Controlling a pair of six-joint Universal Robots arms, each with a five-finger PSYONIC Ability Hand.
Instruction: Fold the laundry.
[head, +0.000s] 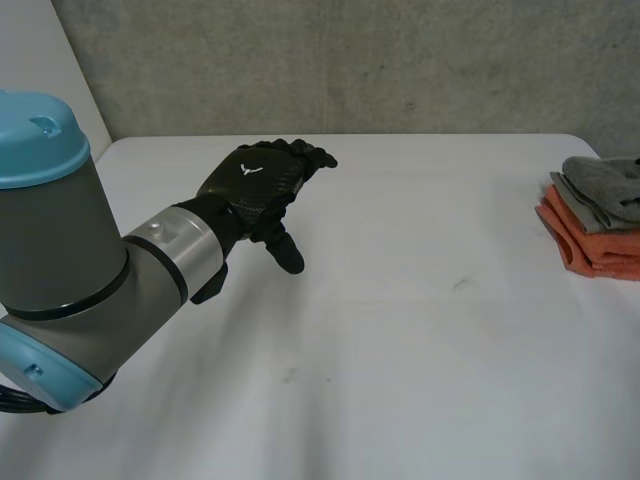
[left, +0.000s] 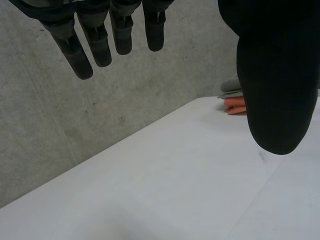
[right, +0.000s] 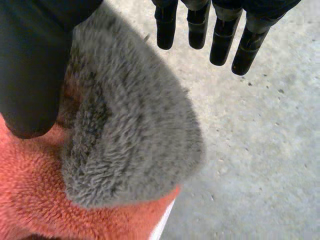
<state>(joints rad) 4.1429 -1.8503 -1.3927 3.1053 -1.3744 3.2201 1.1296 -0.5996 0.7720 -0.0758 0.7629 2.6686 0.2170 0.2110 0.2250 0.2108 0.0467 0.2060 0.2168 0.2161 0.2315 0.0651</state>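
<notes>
Surface (head: 420, 340): white, matte, rounded at the far right corner. A short dark mark (head: 462, 283) lies right of centre. A fainter mark (head: 288, 376) lies left of centre, towards the near edge.

Wall (head: 350, 60): grey concrete, mottled, standing directly behind the far edge. A paler panel (head: 50, 70) meets it at the far left corner.

Left wrist view: the wall (left: 65, 120) shows small pits and faint blotches, and the surface (left: 165, 190) runs up to its foot.

Right wrist view: a speckled grey concrete floor (right: 260, 150) lies beyond a white sliver of the surface (right: 161, 227).
</notes>
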